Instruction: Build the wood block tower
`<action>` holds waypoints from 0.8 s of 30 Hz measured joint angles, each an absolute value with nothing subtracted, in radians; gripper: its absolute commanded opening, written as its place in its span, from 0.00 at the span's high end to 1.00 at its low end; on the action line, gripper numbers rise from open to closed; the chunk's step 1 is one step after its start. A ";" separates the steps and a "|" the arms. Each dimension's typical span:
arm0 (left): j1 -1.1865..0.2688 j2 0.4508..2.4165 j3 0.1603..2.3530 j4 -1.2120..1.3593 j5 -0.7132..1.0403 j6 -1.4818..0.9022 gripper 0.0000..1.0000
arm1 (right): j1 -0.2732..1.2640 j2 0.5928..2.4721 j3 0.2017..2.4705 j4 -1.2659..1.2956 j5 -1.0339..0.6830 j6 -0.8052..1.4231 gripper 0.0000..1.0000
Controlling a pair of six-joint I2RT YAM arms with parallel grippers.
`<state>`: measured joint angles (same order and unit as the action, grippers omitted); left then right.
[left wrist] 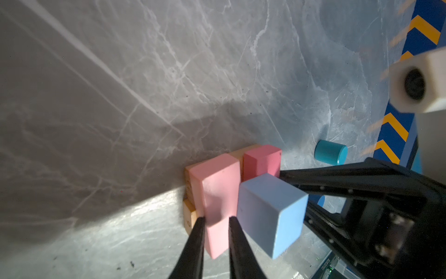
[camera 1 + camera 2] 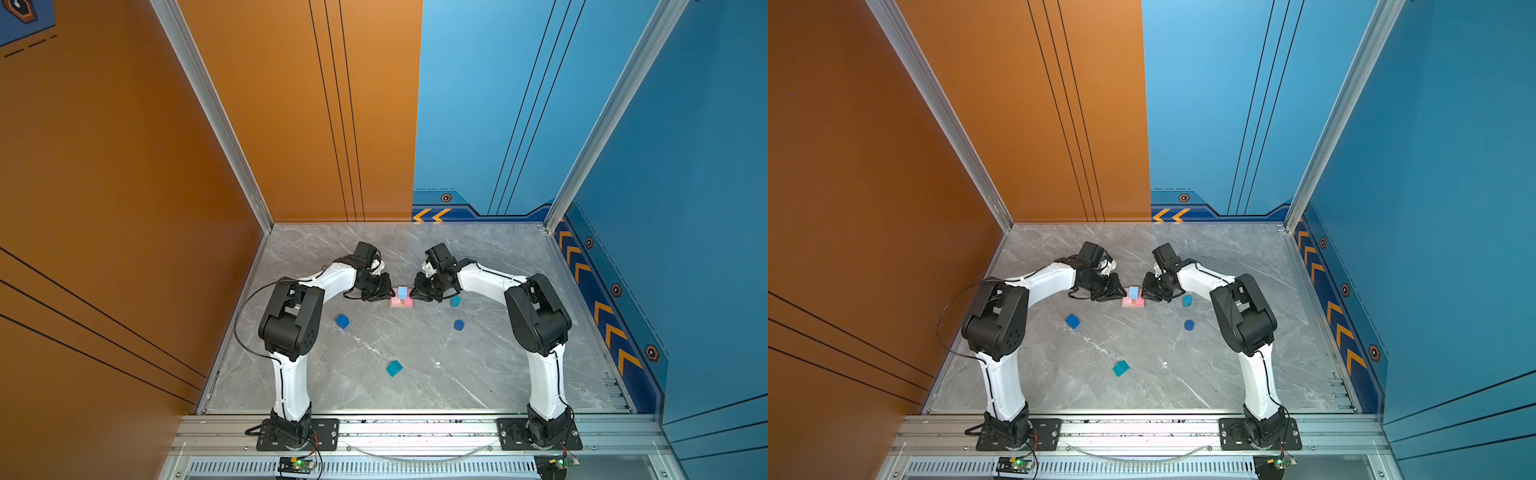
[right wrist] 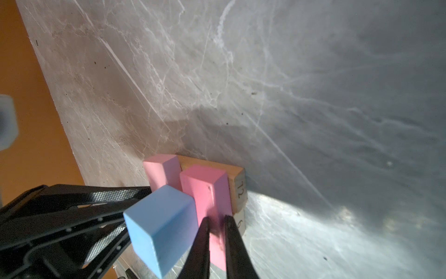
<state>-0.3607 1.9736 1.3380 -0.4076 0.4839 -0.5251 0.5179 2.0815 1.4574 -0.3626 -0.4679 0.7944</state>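
Wood block tower (image 2: 400,302), part-built. I read tan bars (image 3: 237,190) at base, two pink bars crosswise on them, light-blue cube (image 2: 402,292) on top.
- Left gripper (image 1: 217,218): fingers nearly closed, clamped on end of left pink bar (image 1: 217,183), just left of cube.
- Right gripper (image 3: 216,218): narrow gap, clamped on right pink bar (image 3: 210,190), just right of cube.
- Loose blocks on table:
  - teal cylinder (image 2: 455,301), near cube's right
  - dark-blue cylinder (image 2: 459,325), right, farther off
  - dark-blue cube (image 2: 342,321), left
  - teal cube (image 2: 394,368), well apart, toward arm bases
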 measured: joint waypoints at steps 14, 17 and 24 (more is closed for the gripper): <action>-0.361 1.977 1.359 -0.419 0.484 -0.524 0.78 | 0.518 2.082 1.457 -0.366 -0.451 0.794 0.77; -0.361 1.977 1.360 -0.422 0.484 -0.524 0.78 | 0.518 2.080 1.457 -0.366 -0.448 0.794 0.79; -0.360 1.977 1.366 -0.430 0.484 -0.521 0.78 | 0.518 2.079 1.457 -0.366 -0.448 0.794 0.82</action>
<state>-0.3603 1.9770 1.3663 -0.4301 0.4835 -0.5213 0.5179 2.0792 1.4574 -0.3656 -0.4480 0.7944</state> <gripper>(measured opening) 0.223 0.183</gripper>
